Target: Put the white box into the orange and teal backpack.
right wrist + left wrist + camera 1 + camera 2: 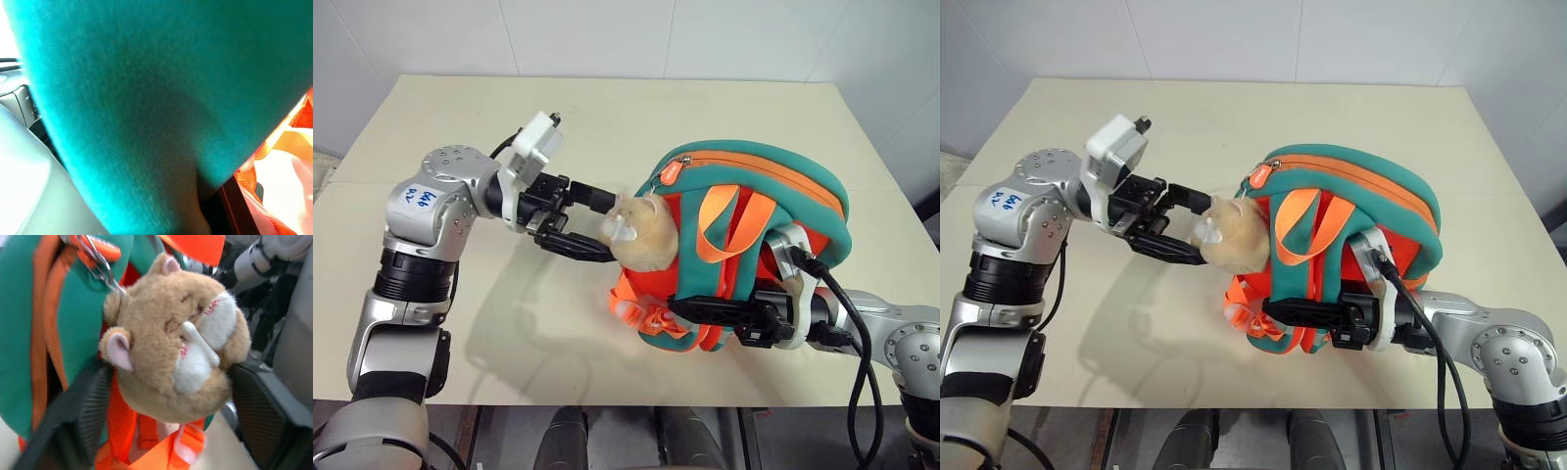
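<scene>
The orange and teal backpack (773, 181) stands propped on its side at the right of the table, zipper pull at its upper left. Its tan plush toy charm (644, 235) hangs facing my left gripper (592, 223), which is open, its two black fingers spread just in front of the charm and partly flanking it. In the left wrist view the charm (176, 362) sits between the fingers (73, 416). My right gripper (690, 311) lies low against the backpack's near side among the orange straps, shut on its fabric. Teal fabric (156, 98) presses close in the right wrist view. The white box is out of view.
The beige table (509, 333) runs back to a white wall. Its front edge lies just below the backpack, and its right edge is close behind my right arm. A black cable (852, 333) loops off my right wrist.
</scene>
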Available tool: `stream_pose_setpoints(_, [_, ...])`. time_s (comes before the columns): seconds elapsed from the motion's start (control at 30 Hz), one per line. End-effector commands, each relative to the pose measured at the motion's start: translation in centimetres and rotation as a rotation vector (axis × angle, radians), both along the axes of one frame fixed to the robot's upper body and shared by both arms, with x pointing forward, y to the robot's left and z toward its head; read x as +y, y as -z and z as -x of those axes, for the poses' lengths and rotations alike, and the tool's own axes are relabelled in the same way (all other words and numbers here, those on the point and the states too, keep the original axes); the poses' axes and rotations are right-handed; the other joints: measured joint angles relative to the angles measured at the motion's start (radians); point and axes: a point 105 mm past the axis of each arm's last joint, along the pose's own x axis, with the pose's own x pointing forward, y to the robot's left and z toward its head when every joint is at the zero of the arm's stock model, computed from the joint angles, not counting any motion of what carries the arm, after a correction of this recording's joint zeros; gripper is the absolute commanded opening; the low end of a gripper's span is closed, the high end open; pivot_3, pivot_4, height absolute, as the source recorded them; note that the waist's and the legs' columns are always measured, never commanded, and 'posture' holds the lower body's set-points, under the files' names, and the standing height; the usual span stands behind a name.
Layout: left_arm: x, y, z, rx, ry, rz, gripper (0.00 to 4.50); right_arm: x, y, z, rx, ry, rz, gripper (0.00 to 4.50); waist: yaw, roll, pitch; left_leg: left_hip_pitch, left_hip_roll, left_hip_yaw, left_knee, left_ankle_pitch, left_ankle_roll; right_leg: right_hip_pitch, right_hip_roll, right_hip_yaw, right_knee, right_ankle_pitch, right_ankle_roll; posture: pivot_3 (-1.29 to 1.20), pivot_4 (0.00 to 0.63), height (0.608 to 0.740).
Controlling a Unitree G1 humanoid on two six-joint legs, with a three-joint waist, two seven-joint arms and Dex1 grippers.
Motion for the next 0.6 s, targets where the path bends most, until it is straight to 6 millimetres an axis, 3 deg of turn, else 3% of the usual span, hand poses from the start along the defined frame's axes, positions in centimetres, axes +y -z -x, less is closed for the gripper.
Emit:
stream_pose_setpoints(0.03, [-0.3,-0.3,-0.3,-0.059,-0.006,0.006,2.53,0.2,-0.3,0.4,-0.017,-0.017,-0.012,0.0,0.0,0.0,0.0,0.0,0.0,0.0,0.0,0.0,0.0,0.0,0.0,0.0,0.0,0.0,0.0,0.0,0.15,0.74])
stream_pose_setpoints(0.3, [1.2,-1.8,-0.3,-0.07,-0.026,0.039,0.45,0.3,-0.3,0.3,-0.02,-0.007,-0.017,0.0,0.001,0.0,0.0,0.0,0.0,0.0,0.0,0.0,0.0,0.0,0.0,0.0,-0.001,0.0,0.0,0.0,0.15,0.74])
stream_pose_setpoints(0.6, [7.0,-2.1,-2.3,0.009,-0.234,-0.131,0.3,0.4,-0.2,0.4,-0.016,-0.007,-0.023,0.0,-0.009,0.0,0.0,0.0,0.0,0.0,-0.001,0.0,0.0,0.0,0.0,0.0,-0.001,0.0,0.0,0.0,0.15,0.74])
